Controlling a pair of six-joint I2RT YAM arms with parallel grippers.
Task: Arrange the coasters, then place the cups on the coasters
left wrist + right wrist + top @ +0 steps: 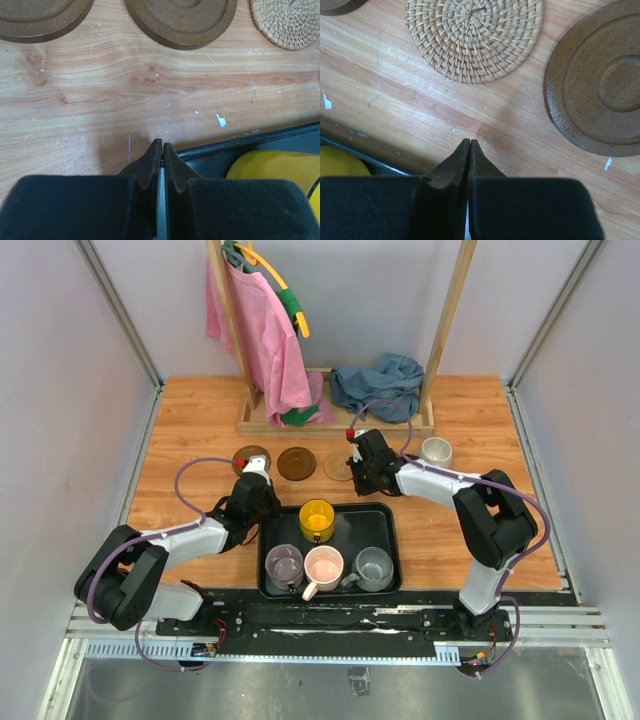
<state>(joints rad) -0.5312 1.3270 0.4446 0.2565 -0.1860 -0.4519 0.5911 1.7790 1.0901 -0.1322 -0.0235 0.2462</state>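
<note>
While 4 cups (318, 520) sit in the black tray (366, 525), left gripper (162, 146) closed empty, right gripper (470, 143) closed empty

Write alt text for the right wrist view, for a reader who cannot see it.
The right pincer, shut and empty, is above a wooden table. Beyond its tips lie a woven coaster and, to the right, a brown coaster. A tray edge and a yellow cup show at lower left.

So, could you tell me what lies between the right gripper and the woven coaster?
Only bare wooden table: in the right wrist view, the shut right gripper points at the woven coaster with nothing between.
</note>
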